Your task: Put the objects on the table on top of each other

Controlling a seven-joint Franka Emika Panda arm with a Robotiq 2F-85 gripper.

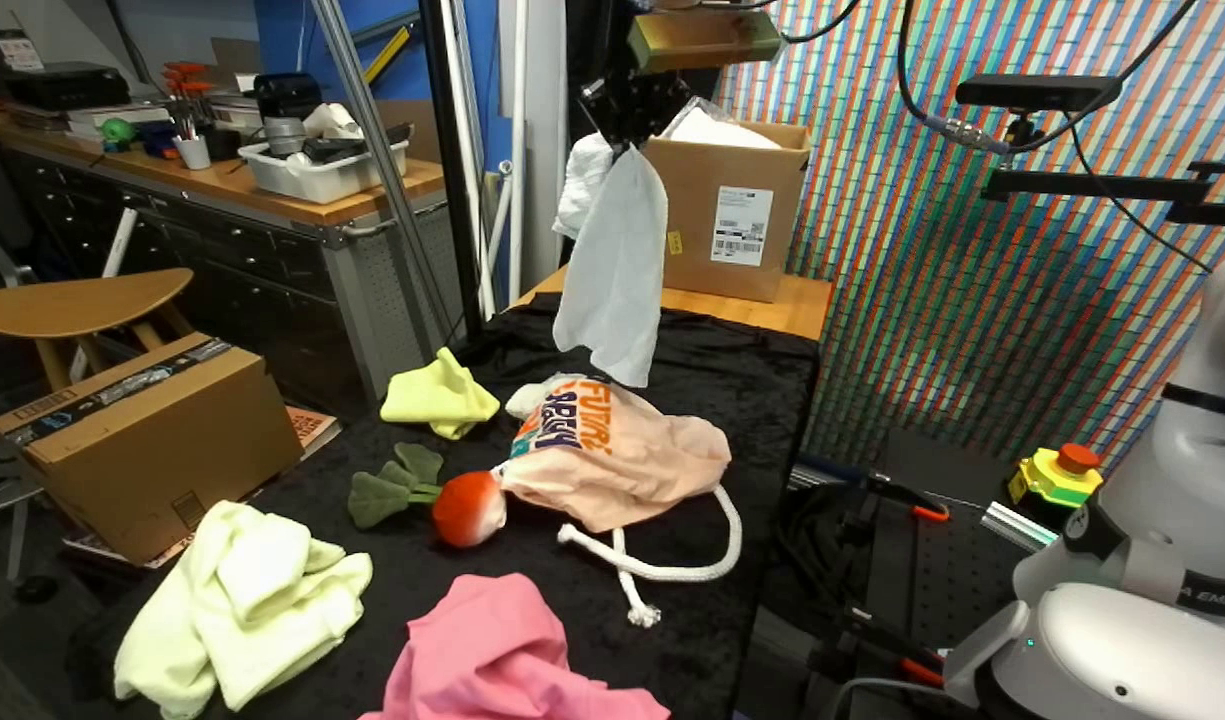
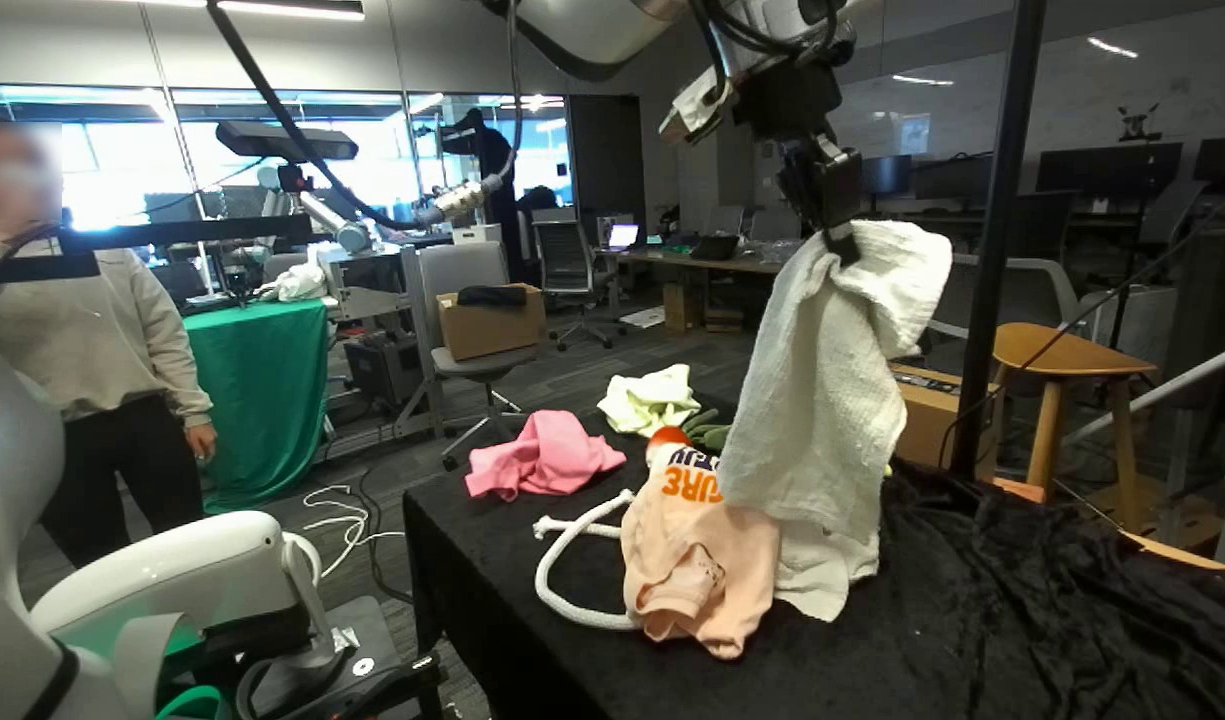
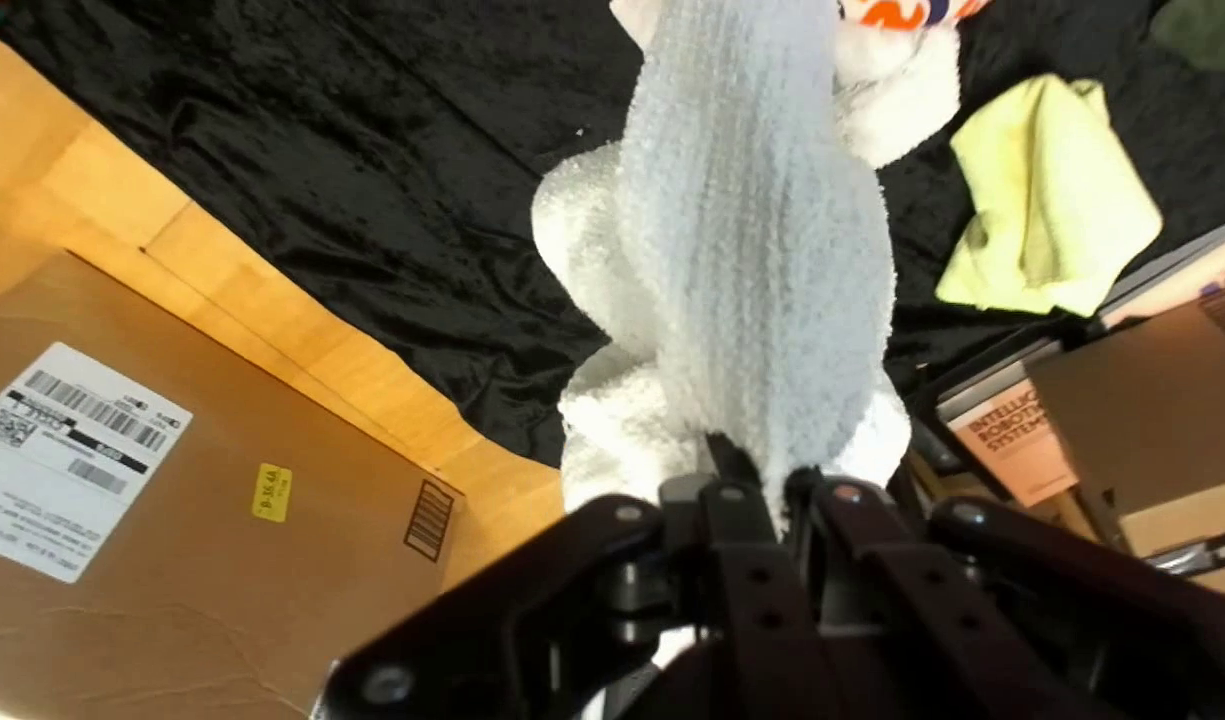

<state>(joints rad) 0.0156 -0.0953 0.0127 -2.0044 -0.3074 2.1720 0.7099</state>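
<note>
Fingers (image 3: 762, 590) clutch a white cloth (image 2: 817, 400), with cardboard box (image 1: 697, 240) and black pole (image 2: 997, 200) nearby.

"Where's the glare?"
"Upper left in an exterior view: windows (image 2: 377, 128) burn white below a ceiling light (image 2: 292, 9)."
"And the wrist view?"
"There the white cloth (image 3: 757, 280) washes out below centre; fingers (image 3: 754, 565), dark along the bottom, look soft."
</note>
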